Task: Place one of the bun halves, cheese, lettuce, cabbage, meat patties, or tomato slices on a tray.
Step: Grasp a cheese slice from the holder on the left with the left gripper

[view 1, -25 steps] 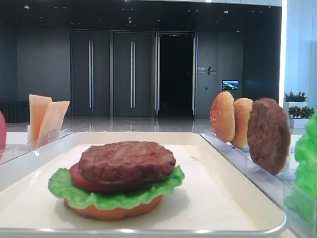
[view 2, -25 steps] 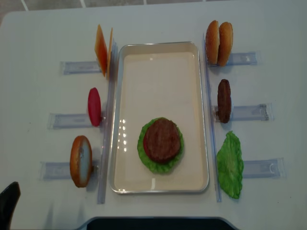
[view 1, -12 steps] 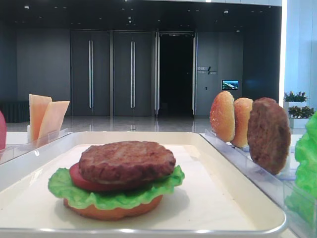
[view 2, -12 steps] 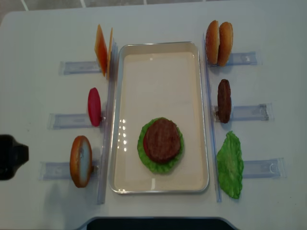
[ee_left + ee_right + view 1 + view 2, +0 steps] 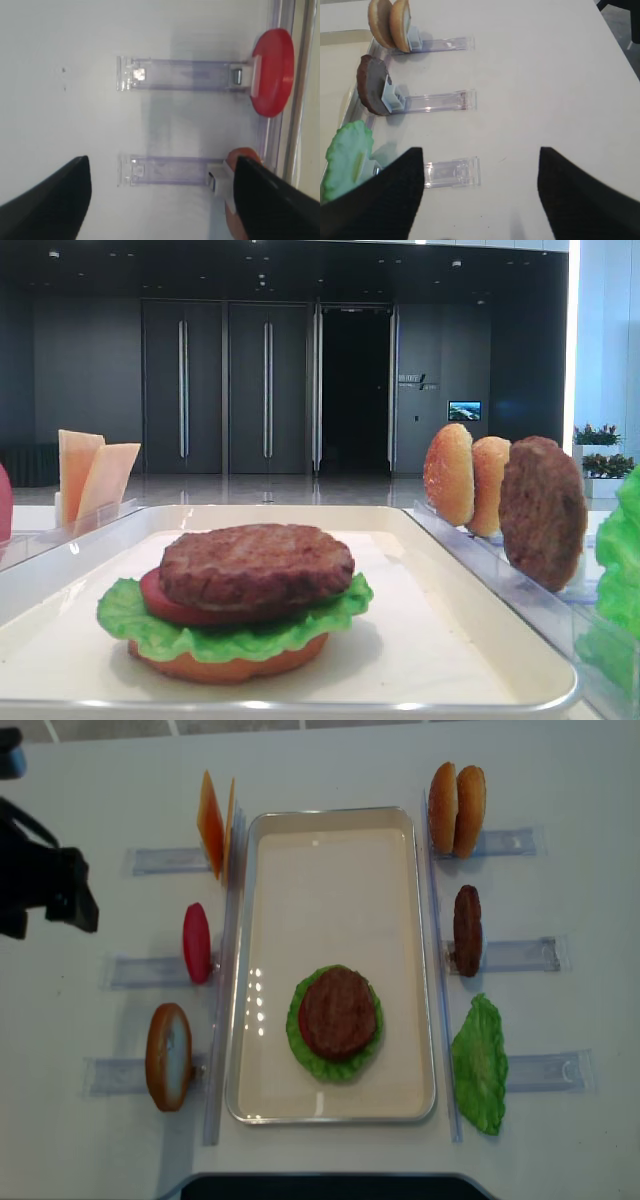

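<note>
The off-white tray (image 5: pixel 330 815) holds a stack: a meat patty (image 5: pixel 338 1012) on a tomato slice, lettuce (image 5: pixel 305 1055) and a bun half. Left of the tray, cheese (image 5: pixel 212 825), a tomato slice (image 5: pixel 197 942) and a bun half (image 5: pixel 168 1056) stand in racks. On the right stand two bun halves (image 5: pixel 456 808), a patty (image 5: pixel 467 930) and lettuce (image 5: pixel 480 1065). My left arm (image 5: pixel 40 885) hovers at the far left. Its gripper (image 5: pixel 162 200) is open and empty over the table beside the bun half (image 5: pixel 239 197) and tomato slice (image 5: pixel 272 72). My right gripper (image 5: pixel 482 195) is open and empty, beside the lettuce (image 5: pixel 347 157).
Clear plastic racks (image 5: pixel 150 860) lie on both sides of the tray, and long clear strips (image 5: pixel 222 1020) run along its edges. Behind the table is a dark hall with doors (image 5: pixel 265 390). A dark edge (image 5: pixel 330 1185) borders the table's near side.
My left arm has swept from the table's near-left corner up along the left side to level with the cheese and tomato racks. Food and tray have not moved.
</note>
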`<state>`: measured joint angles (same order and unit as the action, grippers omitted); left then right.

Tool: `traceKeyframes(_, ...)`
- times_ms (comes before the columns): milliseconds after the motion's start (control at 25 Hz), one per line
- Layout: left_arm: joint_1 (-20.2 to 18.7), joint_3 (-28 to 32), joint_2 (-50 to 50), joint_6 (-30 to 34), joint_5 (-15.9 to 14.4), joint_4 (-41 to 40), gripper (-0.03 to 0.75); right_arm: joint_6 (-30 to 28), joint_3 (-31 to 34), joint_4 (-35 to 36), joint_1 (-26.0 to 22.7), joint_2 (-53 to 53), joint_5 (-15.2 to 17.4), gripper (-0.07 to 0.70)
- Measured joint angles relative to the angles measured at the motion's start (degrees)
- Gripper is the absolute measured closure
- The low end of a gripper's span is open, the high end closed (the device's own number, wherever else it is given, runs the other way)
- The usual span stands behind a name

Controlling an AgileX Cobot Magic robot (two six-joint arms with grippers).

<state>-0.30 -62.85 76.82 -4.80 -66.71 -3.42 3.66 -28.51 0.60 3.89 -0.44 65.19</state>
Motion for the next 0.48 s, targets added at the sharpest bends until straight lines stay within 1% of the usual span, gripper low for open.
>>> traceKeyframes(240, 0.0, -7.5, 9.8, 0.0, -0.6, -1.0, 0.024, 0.0, 0.0, 0.0, 0.0, 0.0, 0.0, 0.143)
traceKeyframes(400, 0.0, -10.7, 13.8, 0.0, -0.6, -1.1, 0.024, 0.0, 0.0, 0.0, 0.0, 0.0, 0.0, 0.143)
traceKeyframes(480, 0.0, -12.3, 15.9, 0.0, -1.2, -1.1, 0.024, 0.0, 0.0, 0.0, 0.0, 0.0, 0.0, 0.143)
